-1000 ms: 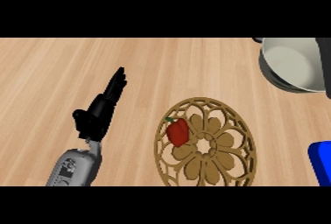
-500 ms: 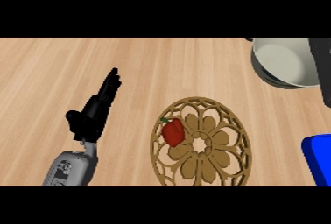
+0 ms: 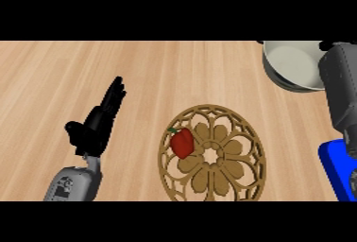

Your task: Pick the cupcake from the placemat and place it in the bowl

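Since the right forearm has come in along the right edge of the wooden counter within the last second, we now find it lying across the right part of the grey bowl, which it covered less before. We judge this to be the working arm bringing the grasped cupcake to the bowl. Only a small black part of the right hand itself shows, by the bowl, so we cannot tell how its fingers stand. The bowl sits a little further left in the view than it did, and the blue object at the lower right shows more of itself. The round openwork placemat lies in the lower middle, well apart from the bowl, and nothing on it has moved. The left hand stays at the lower left, resting on or just above the counter. Its fingers are straight and close together, pointing up and to the right, with the thumb out to the side. It holds nothing and touches neither placemat nor bowl. An item other than the task's is on the left part of the placemat. We see there a small red object with a green tip, more like a pepper than a cupcake, and no hand is near it. The pick is already under way.
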Motion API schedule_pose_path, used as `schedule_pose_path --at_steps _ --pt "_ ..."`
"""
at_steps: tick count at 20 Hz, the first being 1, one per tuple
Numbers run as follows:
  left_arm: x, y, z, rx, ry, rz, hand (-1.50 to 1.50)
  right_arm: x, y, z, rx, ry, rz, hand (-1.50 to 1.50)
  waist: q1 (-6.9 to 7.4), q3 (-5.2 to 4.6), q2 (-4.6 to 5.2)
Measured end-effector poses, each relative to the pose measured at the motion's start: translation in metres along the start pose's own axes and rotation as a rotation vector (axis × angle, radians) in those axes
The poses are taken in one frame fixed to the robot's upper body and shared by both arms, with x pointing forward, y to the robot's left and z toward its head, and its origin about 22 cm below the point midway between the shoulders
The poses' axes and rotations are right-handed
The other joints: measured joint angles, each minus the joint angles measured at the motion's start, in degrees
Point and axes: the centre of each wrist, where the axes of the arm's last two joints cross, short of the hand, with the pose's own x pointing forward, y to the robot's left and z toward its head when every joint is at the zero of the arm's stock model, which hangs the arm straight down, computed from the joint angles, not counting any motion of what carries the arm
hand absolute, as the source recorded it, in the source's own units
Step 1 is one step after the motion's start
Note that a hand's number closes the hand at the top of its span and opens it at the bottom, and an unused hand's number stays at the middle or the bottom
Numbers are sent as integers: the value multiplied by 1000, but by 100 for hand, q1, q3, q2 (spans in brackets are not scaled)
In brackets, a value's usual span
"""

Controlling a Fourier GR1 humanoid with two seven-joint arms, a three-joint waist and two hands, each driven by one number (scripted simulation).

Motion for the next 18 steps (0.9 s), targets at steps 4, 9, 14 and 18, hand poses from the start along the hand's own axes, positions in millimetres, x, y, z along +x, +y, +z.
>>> schedule_pose_path --at_steps 4,9,14,18 --pt "-5 4 4 14 7 4 0 -12 17 11 104 45 -79 -150 -49 5 -23" --pt "-1 4 2 17 11 4 0 -18 26 22 127 24 -211 -150 -92 3 -40" --pt "2 10 3 18 5 1 0 -19 24 24 7 -21 -347 -150 -74 -2 -39" --pt "-1 9 5 24 13 0 0 -11 11 29 -82 -40 -431 -150 -114 -10 -61"
